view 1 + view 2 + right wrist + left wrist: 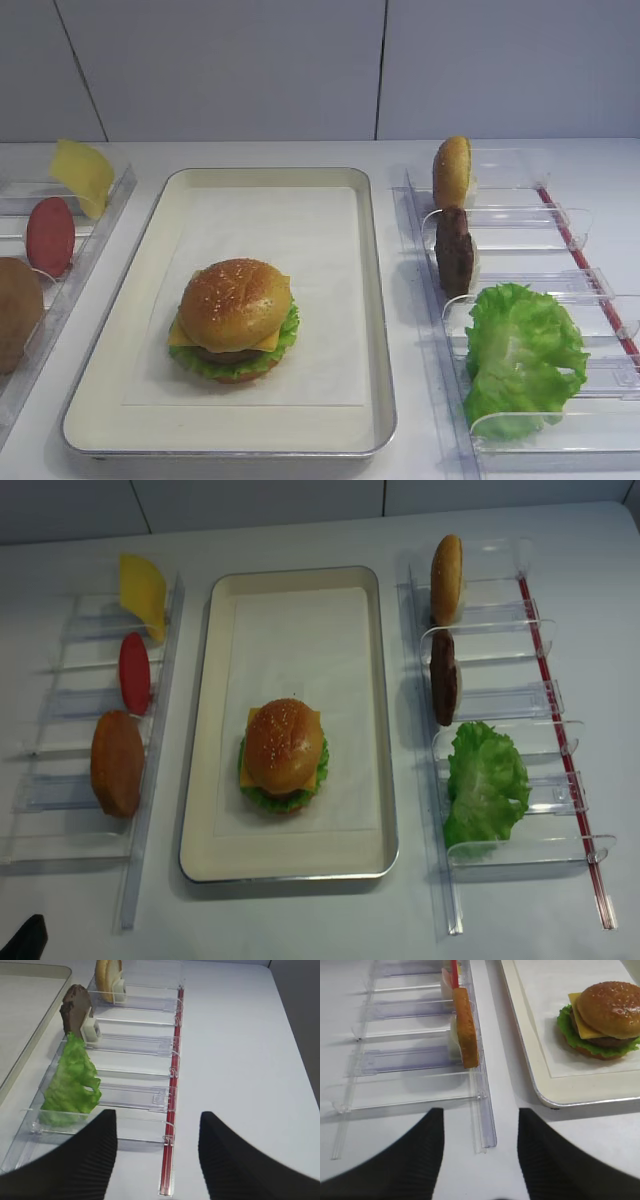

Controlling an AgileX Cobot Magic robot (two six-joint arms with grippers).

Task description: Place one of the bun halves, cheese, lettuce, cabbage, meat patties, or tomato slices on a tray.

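Note:
On the silver tray sits a stacked burger: a sesame bun half over cheese, a meat patty and lettuce. The left rack holds a cheese slice, a tomato slice and a bun half, all on edge. The right rack holds a bun half, a patty and a lettuce bunch. My left gripper hangs open and empty over the left rack's near end. My right gripper is open and empty at the right rack's near end.
Clear plastic racks flank the tray on the white table. A red strip runs along the right rack's outer edge. White wall panels stand behind. Bare liner paper fills the tray's far half.

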